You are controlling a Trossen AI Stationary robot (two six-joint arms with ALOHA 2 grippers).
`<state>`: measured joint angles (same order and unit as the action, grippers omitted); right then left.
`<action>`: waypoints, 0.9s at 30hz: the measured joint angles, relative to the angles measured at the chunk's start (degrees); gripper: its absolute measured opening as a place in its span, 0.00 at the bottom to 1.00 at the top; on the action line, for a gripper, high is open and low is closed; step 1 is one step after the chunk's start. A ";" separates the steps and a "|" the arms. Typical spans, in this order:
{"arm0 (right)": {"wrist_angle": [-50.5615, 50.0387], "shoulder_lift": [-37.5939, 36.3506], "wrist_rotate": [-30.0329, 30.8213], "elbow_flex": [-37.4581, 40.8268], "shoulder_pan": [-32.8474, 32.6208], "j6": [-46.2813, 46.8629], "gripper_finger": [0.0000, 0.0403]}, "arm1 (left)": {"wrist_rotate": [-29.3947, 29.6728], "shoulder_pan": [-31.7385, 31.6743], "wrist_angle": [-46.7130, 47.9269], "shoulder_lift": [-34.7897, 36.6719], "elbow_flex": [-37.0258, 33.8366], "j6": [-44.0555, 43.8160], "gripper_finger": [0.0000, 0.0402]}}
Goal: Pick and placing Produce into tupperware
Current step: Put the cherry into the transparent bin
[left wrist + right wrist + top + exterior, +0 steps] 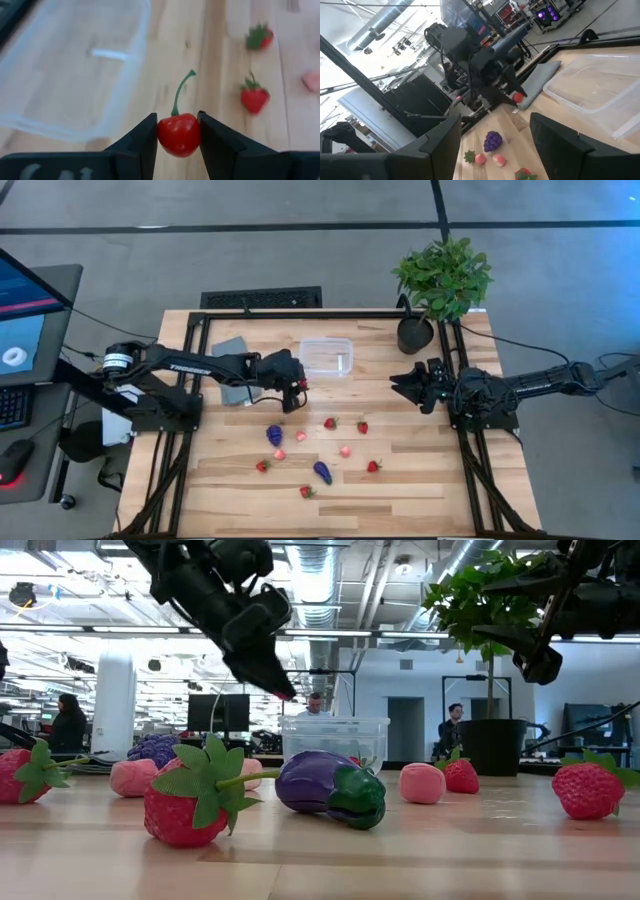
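left wrist view: we see left gripper (178,135) clamped on a red cherry (178,134) just beside the tupperware (70,70); right gripper (408,387) out of view.

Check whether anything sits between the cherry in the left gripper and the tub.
Nothing visible does. The left gripper is shut on the cherry, above bare wood beside the tub. The tub is open, a grey cloth lies beneath the arm, and other produce lies away from that path.
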<state>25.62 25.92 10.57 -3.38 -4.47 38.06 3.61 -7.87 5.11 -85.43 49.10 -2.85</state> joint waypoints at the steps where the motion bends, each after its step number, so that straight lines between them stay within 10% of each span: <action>1: 0.04 -0.01 0.00 0.00 0.00 0.03 0.65 | 0.23 -0.33 -0.12 0.02 0.26 -0.01 0.29; 27: 0.14 -0.01 2.04 0.00 0.11 0.47 0.65 | -4.43 -14.83 -0.80 0.00 6.28 1.31 0.29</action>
<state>25.76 25.91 12.61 -3.38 -4.36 38.52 -0.83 -22.70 4.31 -85.43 55.37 -1.54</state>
